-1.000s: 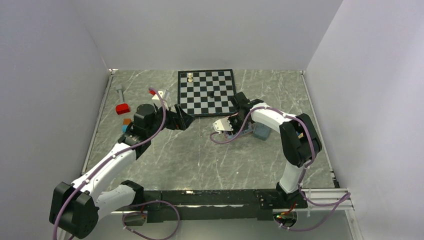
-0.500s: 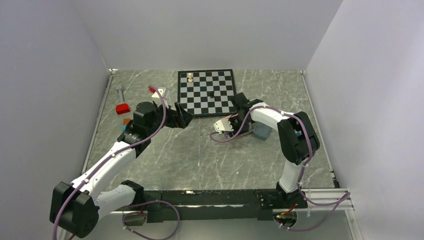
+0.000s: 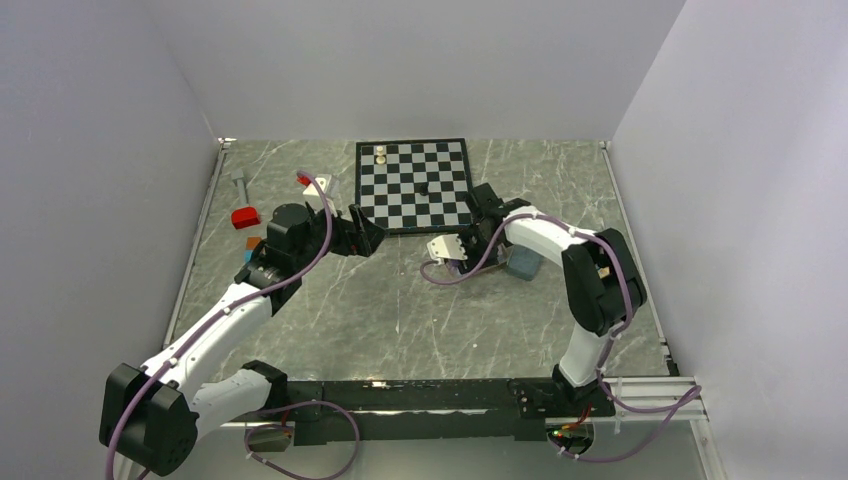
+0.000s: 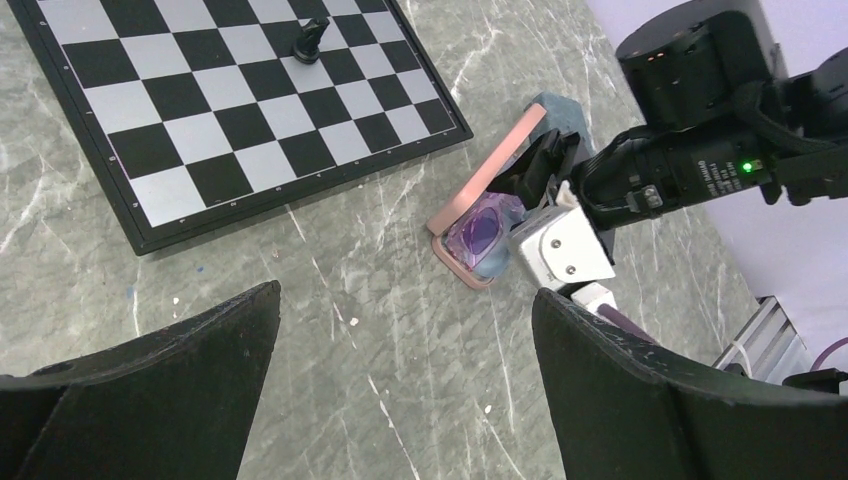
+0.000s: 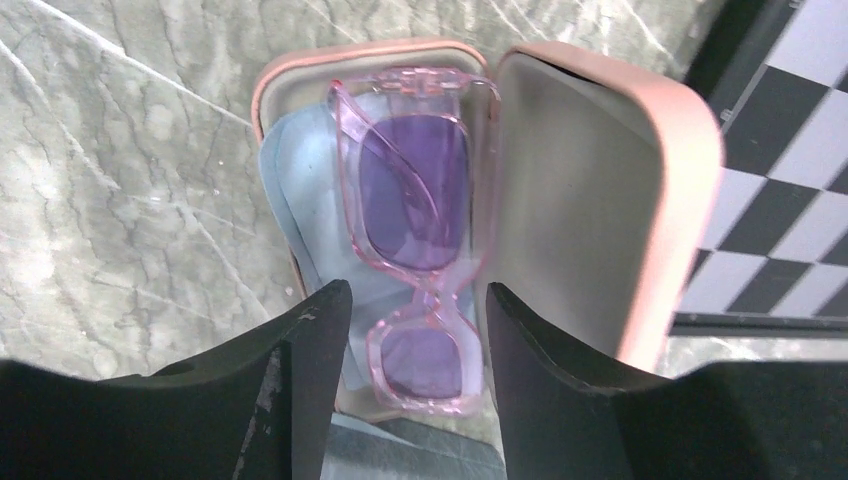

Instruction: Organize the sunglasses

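Sunglasses (image 5: 415,230), purple-pink, lie folded in open pink case (image 5: 590,200) on blue cloth (image 5: 300,210); case sits on worktop (image 4: 400,350) beside chessboard (image 4: 230,110). Right fingers (image 5: 310,380) apart, straddling frame's near end. Left fingers (image 4: 150,400) wide apart, empty.

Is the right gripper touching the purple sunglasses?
Cannot tell. The right wrist view shows the right gripper straddling the purple sunglasses in the pink case, finger edges meeting the frame's outline; neither gap nor contact is plain.
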Tool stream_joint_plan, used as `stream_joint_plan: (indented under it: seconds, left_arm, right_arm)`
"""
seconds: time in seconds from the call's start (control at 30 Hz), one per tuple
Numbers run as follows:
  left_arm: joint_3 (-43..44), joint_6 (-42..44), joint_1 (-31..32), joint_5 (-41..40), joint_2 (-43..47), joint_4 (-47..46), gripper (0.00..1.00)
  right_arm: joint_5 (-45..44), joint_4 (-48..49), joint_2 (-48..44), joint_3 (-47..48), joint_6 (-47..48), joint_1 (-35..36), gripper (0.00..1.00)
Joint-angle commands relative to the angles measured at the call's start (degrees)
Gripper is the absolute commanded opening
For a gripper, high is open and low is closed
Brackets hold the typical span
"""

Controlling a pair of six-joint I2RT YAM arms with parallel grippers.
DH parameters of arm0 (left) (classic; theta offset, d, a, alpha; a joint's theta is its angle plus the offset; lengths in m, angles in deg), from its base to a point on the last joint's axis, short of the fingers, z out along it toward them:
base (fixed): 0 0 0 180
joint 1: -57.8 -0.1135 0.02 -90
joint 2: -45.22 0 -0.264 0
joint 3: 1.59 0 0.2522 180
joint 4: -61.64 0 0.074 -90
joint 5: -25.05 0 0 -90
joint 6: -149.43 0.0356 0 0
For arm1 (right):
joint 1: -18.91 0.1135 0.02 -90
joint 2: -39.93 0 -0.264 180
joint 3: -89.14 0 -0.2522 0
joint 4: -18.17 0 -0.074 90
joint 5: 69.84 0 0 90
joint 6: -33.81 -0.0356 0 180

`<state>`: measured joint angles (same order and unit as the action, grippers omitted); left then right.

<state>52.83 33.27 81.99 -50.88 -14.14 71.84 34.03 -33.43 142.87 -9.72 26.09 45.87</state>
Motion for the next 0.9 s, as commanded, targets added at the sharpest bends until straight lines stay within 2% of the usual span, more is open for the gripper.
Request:
stream_joint_plan:
  seconds: [0.0,0.3,0.47,0.6,0.7,0.8,0.87]
  left_arm:
    - [1.4,0.2,-0.3,0.1,0.4,-1.5,0.99]
    - [-0.6,-0.5,-0.2,0.6,0.5,-2.7,0.99]
    - [-4.6,-2.5,0.4,1.2,-1.3,-7.2,0.99]
    - [-7.1,-2.1,4.1,-1.8,-4.2,-10.3,0.99]
    - [-7.4,-2.8,7.1,-0.9,-9.1,-13.7,0.99]
    - [-7.4,-5.5,9.3,3.0,-16.1,-20.8,0.96]
    - [-6.5,-7.4,11.2,3.4,-21.3,-24.6,0.93]
  right_arm:
    - [0.2,2.3,-5.2,-0.7,-0.9,-0.1,0.57]
    - [1.6,0.5,-12.6,-1.8,-0.2,0.3,0.58]
    - [4.8,5.9,-17.4,-2.3,-4.5,-1.0,0.57]
    - [7.6,9.3,-17.1,2.2,-14.2,-3.0,0.56]
    - [8.3,12.1,-15.6,5.8,-21.8,-4.2,0.55]
    - [4.6,20.6,-14.7,5.5,-33.2,-5.0,0.55]
    - [0.5,25.7,-13.7,4.9,-43.9,-5.0,0.54]
